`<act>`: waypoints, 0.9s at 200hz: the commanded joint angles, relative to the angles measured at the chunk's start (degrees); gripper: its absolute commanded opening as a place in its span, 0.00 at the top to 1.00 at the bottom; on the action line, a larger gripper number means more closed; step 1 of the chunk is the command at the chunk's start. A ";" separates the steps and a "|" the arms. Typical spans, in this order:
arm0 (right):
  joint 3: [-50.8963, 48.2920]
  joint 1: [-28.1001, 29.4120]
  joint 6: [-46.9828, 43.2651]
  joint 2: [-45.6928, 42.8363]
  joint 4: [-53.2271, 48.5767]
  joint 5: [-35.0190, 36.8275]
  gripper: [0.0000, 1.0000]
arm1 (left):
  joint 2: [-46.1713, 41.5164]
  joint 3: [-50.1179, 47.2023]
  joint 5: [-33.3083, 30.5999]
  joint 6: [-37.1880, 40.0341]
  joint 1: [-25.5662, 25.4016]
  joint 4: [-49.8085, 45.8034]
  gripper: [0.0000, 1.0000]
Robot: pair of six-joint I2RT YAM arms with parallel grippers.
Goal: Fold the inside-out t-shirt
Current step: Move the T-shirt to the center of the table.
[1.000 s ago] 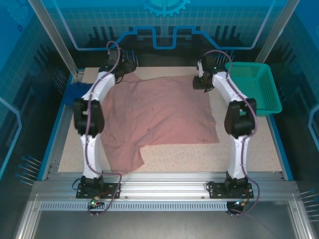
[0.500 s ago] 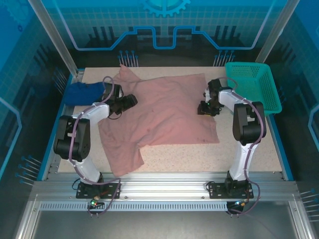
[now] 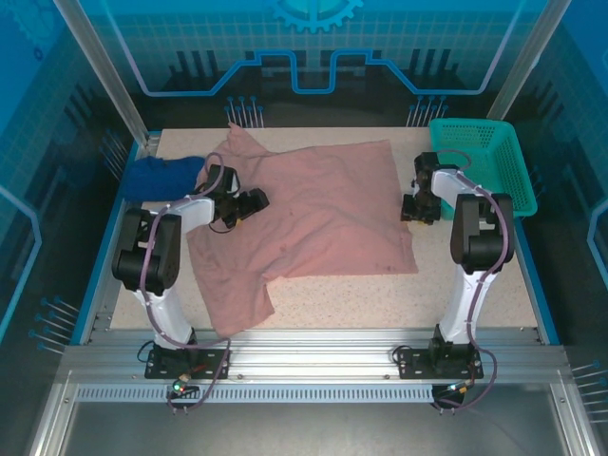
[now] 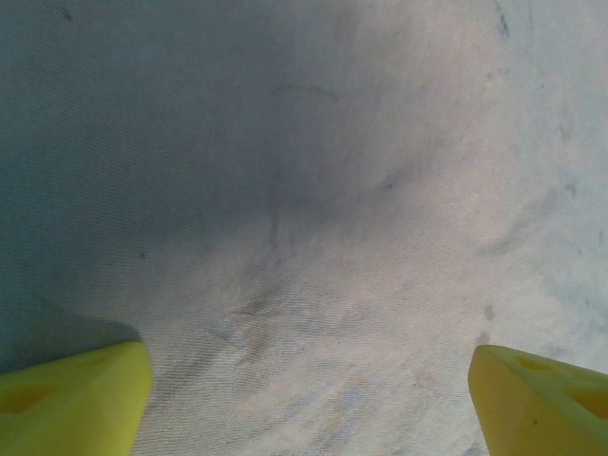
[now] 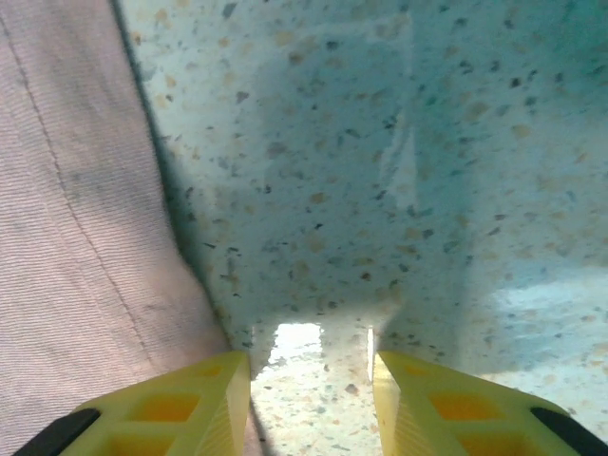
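The left pincer [image 4: 309,380] gapes wide over the pink t-shirt [image 3: 313,209], the right pincer [image 5: 309,366], narrow and holding nothing, hangs beside its edge, a bare green basket [image 3: 499,157] just to its right.

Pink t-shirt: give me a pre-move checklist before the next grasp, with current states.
1. Dusty-pink fabric t-shirt lies mostly on the speckled table: ok.
2. Left gripper is ready to pinch, with jaws wide apart, fabric below and nothing held: ok.
3. Right gripper is over fabric: not ok. The gap between its jaws sits over bare table beside the shirt's right edge.
4. Right gripper is free of cloth, with nothing between the jaws: ok.
5. Dark blue cloth is apart from the shirt: cannot tell, since the left arm covers the boundary.
6. Green plastic basket is apart from the shirt: ok.
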 commanded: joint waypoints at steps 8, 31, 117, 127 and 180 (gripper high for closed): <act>-2.02 1.92 -0.62 -7.37 2.74 0.04 0.59 | -1.33 1.63 1.73 1.04 0.00 -0.37 0.11; -6.06 5.39 -1.15 -13.09 6.94 -4.58 0.53 | -4.31 -0.23 -0.03 1.51 0.01 0.67 0.10; 1.50 7.56 1.79 2.64 3.08 -13.10 0.57 | -2.87 1.15 -2.25 2.48 1.00 -2.39 0.09; 1.16 7.03 1.70 2.71 2.23 -12.12 0.58 | -2.60 1.07 -1.94 2.55 1.27 -2.82 0.09; -6.51 3.02 2.11 -1.37 2.39 -7.30 0.66 | -1.27 0.72 0.23 2.54 1.62 -4.18 0.09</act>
